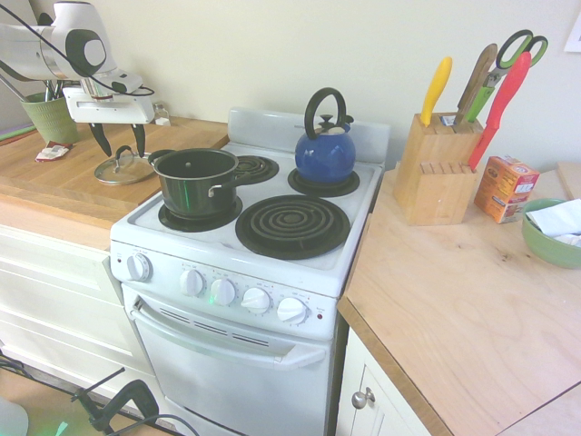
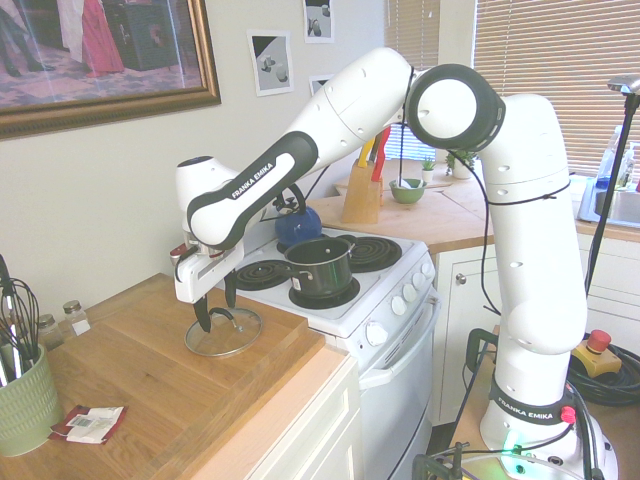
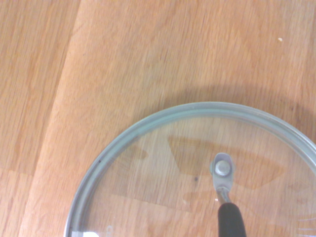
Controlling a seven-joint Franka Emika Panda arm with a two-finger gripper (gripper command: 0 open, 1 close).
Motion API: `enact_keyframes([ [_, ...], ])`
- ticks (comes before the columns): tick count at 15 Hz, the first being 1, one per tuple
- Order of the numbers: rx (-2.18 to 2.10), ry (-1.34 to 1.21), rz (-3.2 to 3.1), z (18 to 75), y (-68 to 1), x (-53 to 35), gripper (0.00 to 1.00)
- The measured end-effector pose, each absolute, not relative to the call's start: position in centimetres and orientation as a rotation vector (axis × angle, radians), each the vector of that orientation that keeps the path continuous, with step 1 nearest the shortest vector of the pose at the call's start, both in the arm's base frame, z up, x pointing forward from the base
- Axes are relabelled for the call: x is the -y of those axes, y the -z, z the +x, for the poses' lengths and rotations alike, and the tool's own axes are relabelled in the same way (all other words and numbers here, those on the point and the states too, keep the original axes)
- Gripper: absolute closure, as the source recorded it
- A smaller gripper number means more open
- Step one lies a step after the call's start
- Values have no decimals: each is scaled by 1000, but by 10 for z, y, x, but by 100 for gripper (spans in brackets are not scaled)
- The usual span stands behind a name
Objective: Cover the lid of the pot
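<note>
**Stovetop and counter: one gripper, one lid, one pot**

One gripper [image 1: 120,138], white body with two dark fingers, is hanging over the lid with its fingers spread apart, clasping nothing; the fingertips are standing either side of the lid's handle.

One lid [image 1: 123,169], round clear glass with a silver metal rim and a dark arched handle riveted at the centre, is lying flat on the wooden counter [image 1: 54,186] just beside the stove's left edge. The wrist view is showing the lid [image 3: 163,173] close up, wood grain visible through the glass.

One pot [image 1: 197,180], dark glossy saucepan with a steel rim, is sitting uncovered on the front left burner of one white electric stove [image 1: 245,300], near the lid.

Four black coil burners; five white knobs along the front panel.

One blue kettle [image 1: 324,154], rounded, with a black looped handle, is resting on the rear right burner.

One wooden knife block [image 1: 438,168] is standing on the right counter, holding several coloured handles.
</note>
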State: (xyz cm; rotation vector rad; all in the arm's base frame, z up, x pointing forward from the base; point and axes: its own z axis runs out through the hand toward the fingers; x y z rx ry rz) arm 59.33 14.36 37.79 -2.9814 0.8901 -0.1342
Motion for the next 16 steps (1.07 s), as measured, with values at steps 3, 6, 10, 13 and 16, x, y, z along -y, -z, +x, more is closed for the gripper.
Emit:
enact_keyframes([
  [3, -886, 134, -2983, 593, -378, -145, 100],
  [6, -892, 133, -2988, 593, -375, -145, 100],
  [10, -886, 154, -3021, 592, -371, -153, 100],
  [13, -888, 173, -3029, 592, -371, -153, 100],
  [16, -909, 185, -3024, 595, -372, -146, 100],
])
